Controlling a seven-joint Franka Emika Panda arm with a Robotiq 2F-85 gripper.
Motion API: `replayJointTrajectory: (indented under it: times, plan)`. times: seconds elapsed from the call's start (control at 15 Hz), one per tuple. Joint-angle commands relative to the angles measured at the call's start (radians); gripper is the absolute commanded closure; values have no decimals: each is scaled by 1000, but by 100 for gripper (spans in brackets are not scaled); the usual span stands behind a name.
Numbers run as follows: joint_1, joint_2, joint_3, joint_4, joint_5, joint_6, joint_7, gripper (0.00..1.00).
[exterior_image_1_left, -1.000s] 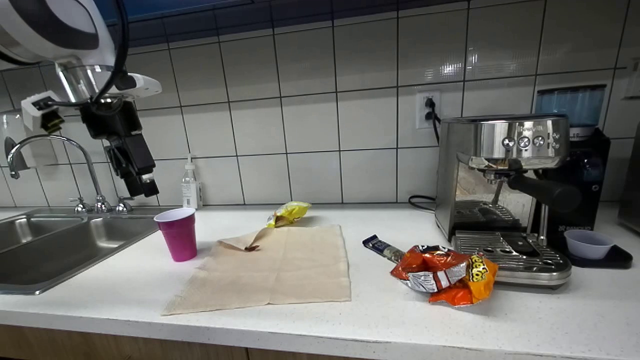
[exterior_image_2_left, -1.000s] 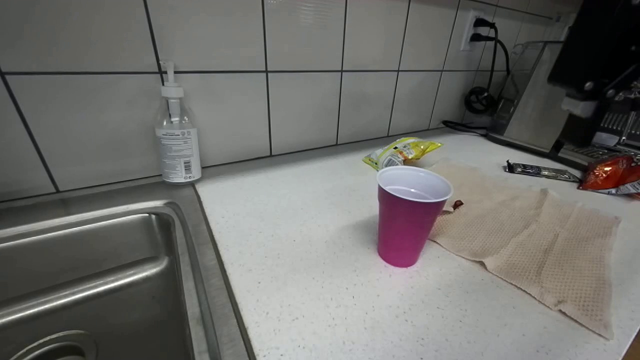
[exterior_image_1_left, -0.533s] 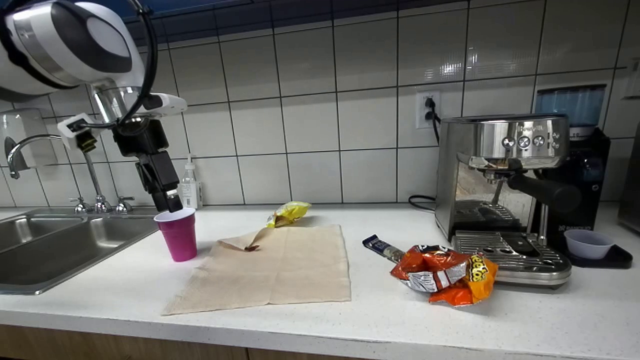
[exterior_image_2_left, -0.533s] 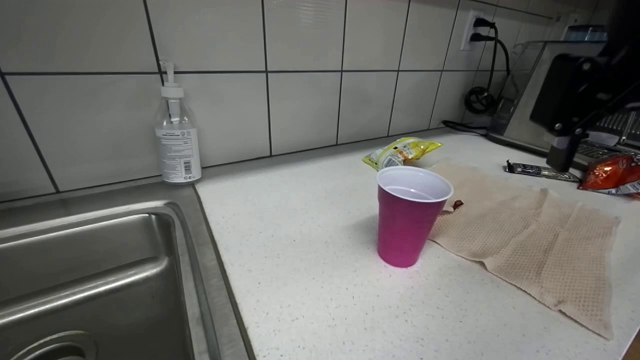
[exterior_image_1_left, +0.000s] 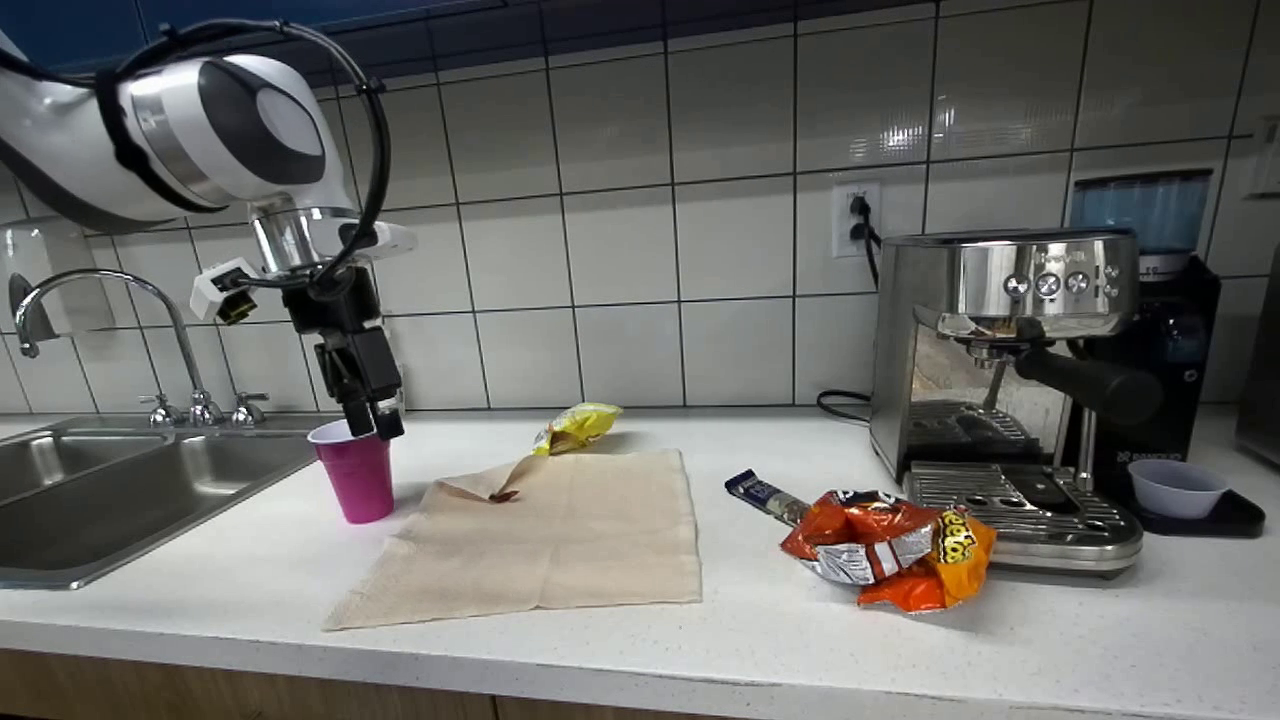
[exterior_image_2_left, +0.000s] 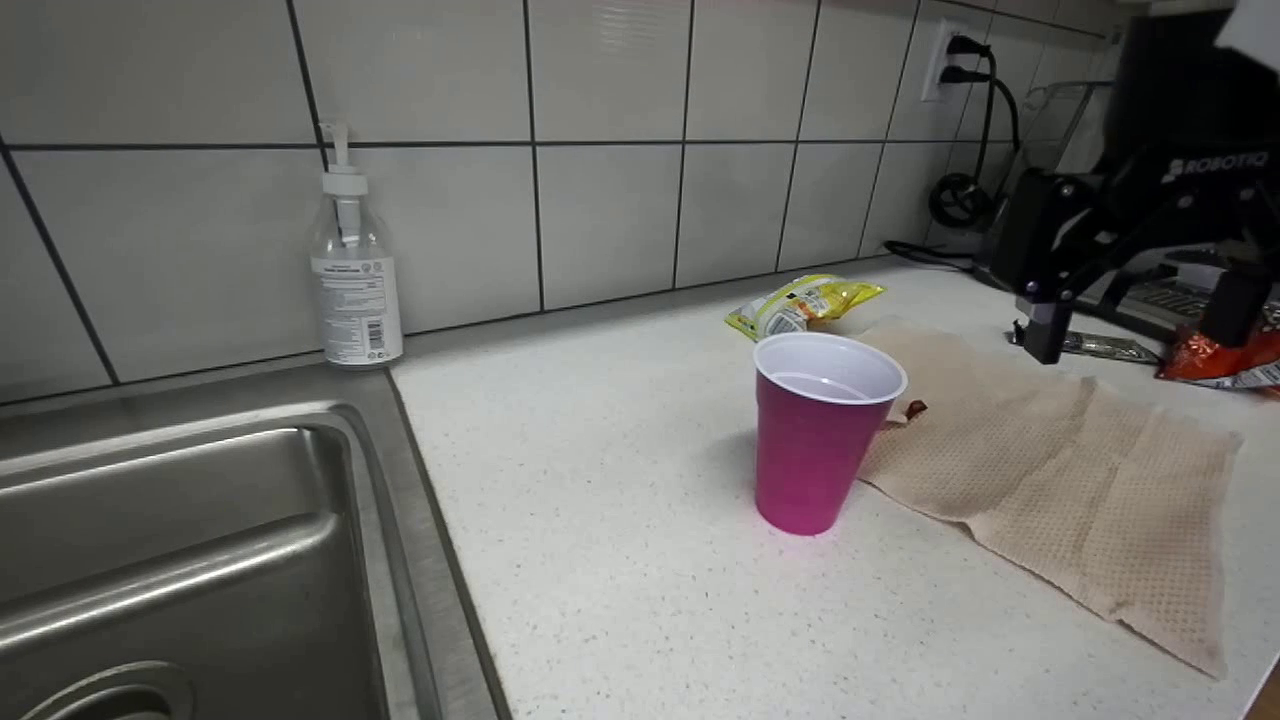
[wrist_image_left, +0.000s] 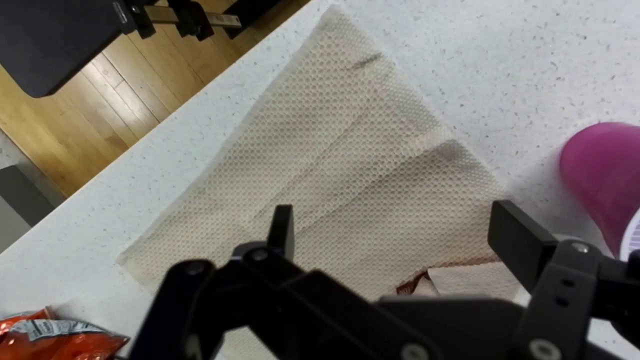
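A beige cloth is lying on the bench, one corner lying folded. The end effector is hovering above, its fingers standing wide apart. A pink cup is standing upright just beside the cloth; an orange bag is lying near the coffee machine.

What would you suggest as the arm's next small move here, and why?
I would probably lower the open jaws slightly toward the beige, dimpled towel: they hang spread above it, holding nothing. I'd go slowly, since the magenta, white-lined plastic cup stands upright beside the towel, near one jaw in the wrist view.
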Motion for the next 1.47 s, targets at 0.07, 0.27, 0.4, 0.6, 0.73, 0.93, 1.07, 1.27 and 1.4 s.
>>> replayJointTrajectory:
  times: [0.07, 0.27, 0.4, 0.6, 0.73, 0.93, 1.07, 1.27, 1.4]
  plan:
    - [29, 48, -25, 43, -7, 2, -10, 0]
    - [40, 92, -30, 84, -6, 2, -17, 0]
    - [41, 98, -31, 89, -6, 2, -18, 0]
    - [41, 98, -31, 90, -6, 2, -19, 0]
    - [41, 98, -31, 90, -6, 2, -19, 0]
    - [50, 112, -37, 84, -25, 60, -31, 0]
    - [48, 134, -47, 88, -31, 116, -53, 0]
    - [40, 173, -71, 93, -66, 193, -93, 0]
    - [38, 201, -95, 96, -79, 226, -134, 0]
